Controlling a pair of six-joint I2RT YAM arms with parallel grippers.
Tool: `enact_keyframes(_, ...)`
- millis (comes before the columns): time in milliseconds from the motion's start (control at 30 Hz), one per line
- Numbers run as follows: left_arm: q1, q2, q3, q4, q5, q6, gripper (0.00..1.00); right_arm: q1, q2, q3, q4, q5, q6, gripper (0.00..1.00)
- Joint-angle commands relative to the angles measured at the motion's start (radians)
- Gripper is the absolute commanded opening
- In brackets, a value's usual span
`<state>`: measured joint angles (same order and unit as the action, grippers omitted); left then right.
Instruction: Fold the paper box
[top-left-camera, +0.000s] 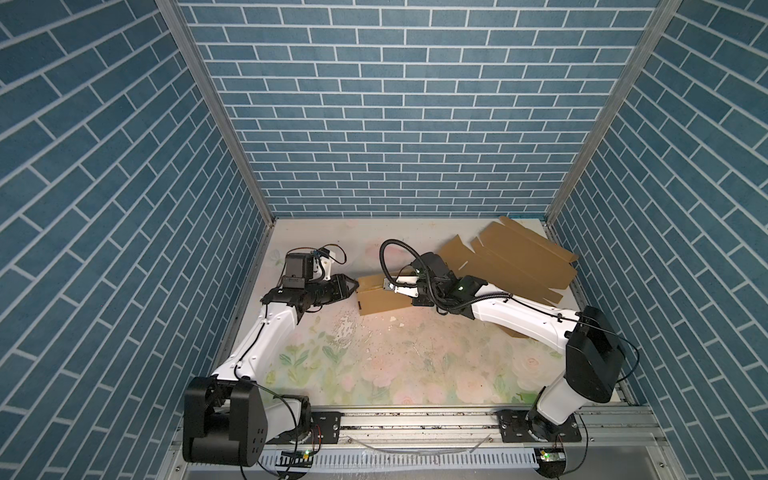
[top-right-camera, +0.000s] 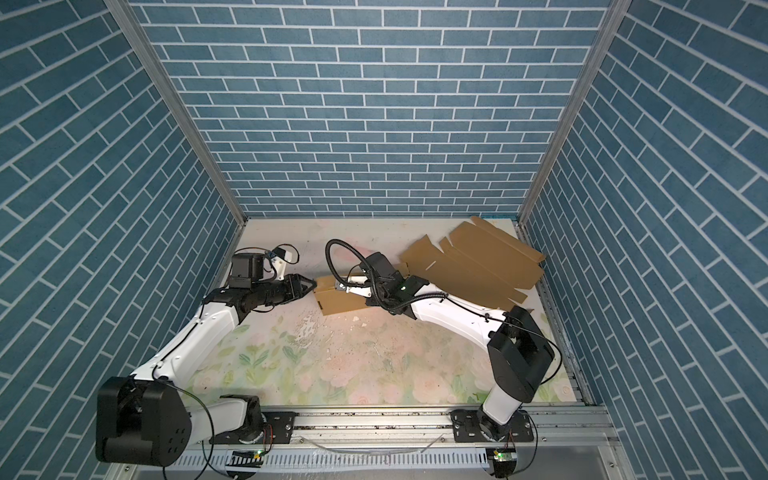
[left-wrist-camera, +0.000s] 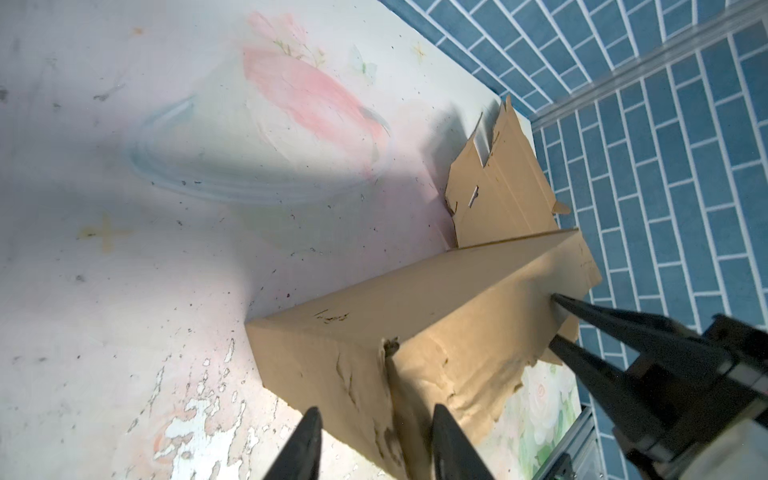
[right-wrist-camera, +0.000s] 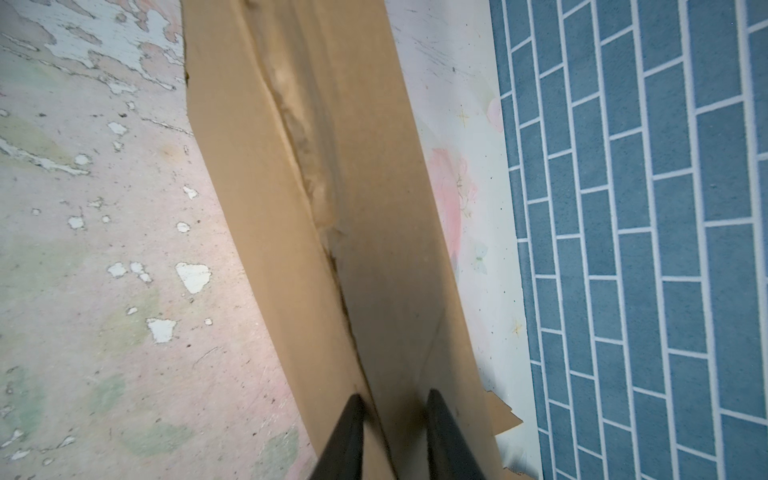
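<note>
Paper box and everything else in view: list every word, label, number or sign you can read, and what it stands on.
No readable text anywhere.
Paper box: plain brown, no print.
Flat cardboard sheets: plain, no print.
Pale strip on the left arm: too small to read.

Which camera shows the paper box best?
Left wrist view: the paper box shows its faces and crumpled end. Both top views show it small, partly behind the right arm; right wrist view, only a close strip.

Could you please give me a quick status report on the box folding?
Left gripper open, astride end of paper box. Right gripper astride its top fold, grip unclear. Box partly folded. Flat cardboard behind, not obstructing.
</note>
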<state>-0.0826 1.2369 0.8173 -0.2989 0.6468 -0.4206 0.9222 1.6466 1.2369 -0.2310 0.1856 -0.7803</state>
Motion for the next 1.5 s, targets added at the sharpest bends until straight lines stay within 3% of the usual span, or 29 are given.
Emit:
enact_keyframes(0,0.01,0.017,-0.074,0.022,-0.011,0.022,0.35,0.002,0.013,-0.056,-0.063,-0.028,0.047,0.26)
enact_keyframes(100,0.033,0.044,-0.116,0.039,0.003,0.032,0.25,0.001,0.013,-0.059,-0.059,-0.031,0.049,0.26)
enact_keyframes(167,0.037,0.045,-0.113,0.031,0.009,0.033,0.25,0.003,0.014,-0.059,-0.059,-0.032,0.05,0.25)
enact_keyframes(267,0.037,0.017,-0.072,0.017,0.01,0.017,0.29,0.0,0.017,-0.062,-0.058,-0.035,0.054,0.25)
enact_keyframes(500,0.018,-0.022,-0.003,-0.001,0.001,-0.02,0.52,-0.005,0.023,-0.073,-0.039,-0.041,0.077,0.25)
enact_keyframes(633,0.014,0.016,-0.026,-0.008,-0.008,0.008,0.5,-0.009,0.023,-0.068,-0.036,-0.051,0.1,0.3)
enact_keyframes(733,0.014,0.027,-0.054,0.006,-0.007,0.022,0.44,-0.025,0.007,-0.043,-0.049,-0.102,0.159,0.42)
enact_keyframes(900,0.014,0.035,-0.063,0.001,-0.013,0.039,0.38,-0.118,-0.083,0.008,-0.036,-0.295,0.42,0.69)
enact_keyframes(967,0.015,0.033,-0.062,-0.001,-0.017,0.046,0.38,-0.185,-0.129,0.009,0.002,-0.369,0.588,0.72)
enact_keyframes(1067,0.014,0.033,-0.054,-0.015,-0.023,0.058,0.38,-0.294,-0.169,0.019,-0.002,-0.337,0.879,0.67)
enact_keyframes(1167,0.014,0.033,-0.05,-0.021,-0.027,0.066,0.38,-0.413,-0.144,0.089,-0.173,-0.355,1.114,0.57)
enact_keyframes(1300,0.014,0.034,-0.046,-0.031,-0.033,0.077,0.38,-0.555,-0.068,0.137,-0.31,-0.655,1.252,0.5)
enact_keyframes(1467,0.015,0.038,-0.047,-0.036,-0.036,0.087,0.38,-0.568,-0.054,0.138,-0.314,-0.719,1.24,0.46)
